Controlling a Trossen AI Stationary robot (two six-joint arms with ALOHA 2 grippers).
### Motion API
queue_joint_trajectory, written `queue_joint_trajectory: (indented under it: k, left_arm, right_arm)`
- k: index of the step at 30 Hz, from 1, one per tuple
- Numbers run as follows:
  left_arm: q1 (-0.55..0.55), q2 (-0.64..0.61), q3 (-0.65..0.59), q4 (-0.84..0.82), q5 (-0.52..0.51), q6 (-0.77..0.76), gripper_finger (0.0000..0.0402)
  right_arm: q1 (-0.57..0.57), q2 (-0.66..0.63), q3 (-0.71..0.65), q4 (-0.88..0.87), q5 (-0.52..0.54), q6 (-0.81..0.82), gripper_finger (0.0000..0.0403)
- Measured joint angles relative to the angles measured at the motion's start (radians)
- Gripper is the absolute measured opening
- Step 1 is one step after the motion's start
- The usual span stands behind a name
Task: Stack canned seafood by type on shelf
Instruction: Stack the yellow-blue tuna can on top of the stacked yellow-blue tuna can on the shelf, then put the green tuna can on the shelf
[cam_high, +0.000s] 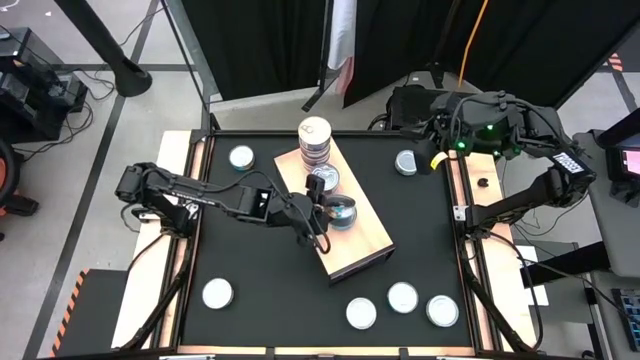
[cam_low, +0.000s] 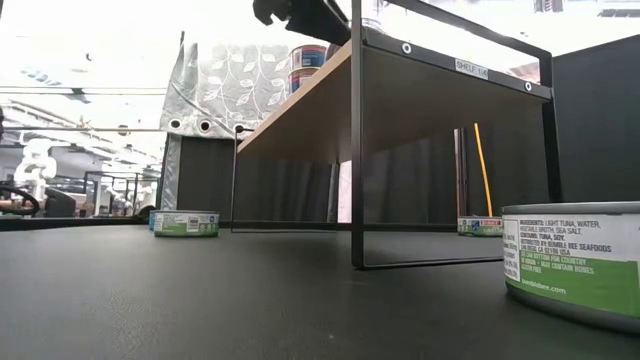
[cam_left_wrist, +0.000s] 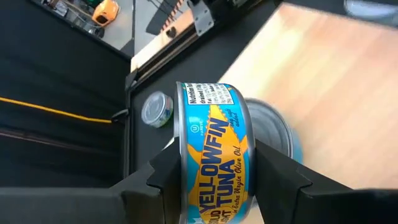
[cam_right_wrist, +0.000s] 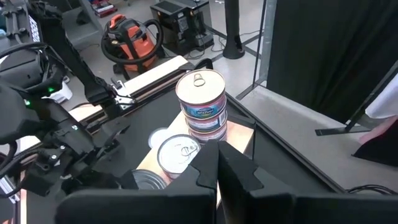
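- Tins of seafood are spread over the black surface (cam_high: 270, 280) and the shelf (cam_high: 365, 250), a pale wood board lying at a slant near the middle.
- A tall stack (cam_high: 315, 140) of tins stands at the shelf's far end; in the right wrist view its sides show blue and pinkish-red labels (cam_right_wrist: 202, 112).
- Just next to the stack on the shelf sits a shorter tin (cam_high: 323, 179) with a silvery pull-tab top.
- The left gripper (cam_high: 322, 205) reaches over the middle of the shelf. Its fingers (cam_left_wrist: 283, 174) are clamped on a yellowfin tuna tin (cam_left_wrist: 214, 152), one on each side of it.
- Just beyond the held tin, another tin (cam_high: 343, 212) with a blue side rests on the shelf.
- Loose tins on the surface: one near the far left (cam_high: 241, 157), one near the far right (cam_high: 406, 162), one at the near left (cam_high: 217, 293), and three close together at the near right (cam_high: 403, 297).
- The right gripper (cam_right_wrist: 217, 162) waits raised at the far right edge of the surface, its fingers pressed together with nothing between them.
- In the low view, the shelf stands on a thin black frame (cam_low: 357, 150), with a green-labelled tuna tin (cam_low: 575, 260) close by at the right.
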Motion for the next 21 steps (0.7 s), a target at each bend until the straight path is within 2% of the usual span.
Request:
queue_joint_trajectory:
  k: [3, 12, 17, 21]
  left_arm:
    - [0.009, 0.002, 0.002, -0.001, 0.026, -0.029, 0.0174]
    - [0.021, 0.006, 0.0, -0.037, 0.08, -0.142, 0.0281]
    - [0.021, 0.006, 0.022, -0.035, 0.087, -0.189, 0.0292]
    - [0.02, 0.006, 0.093, -0.133, 0.051, -0.206, 0.0292]
  right_arm:
    - [0.0, 0.002, 0.0, 0.0, 0.0, 0.0, 0.0]
    - [0.0, 0.002, 0.0, 0.0, 0.0, -0.02, 0.0]
    - [0.0, 0.002, 0.0, -0.037, 0.0, -0.015, 0.0]
    - [0.0, 0.004, -0.003, -0.149, 0.002, 0.036, 0.0]
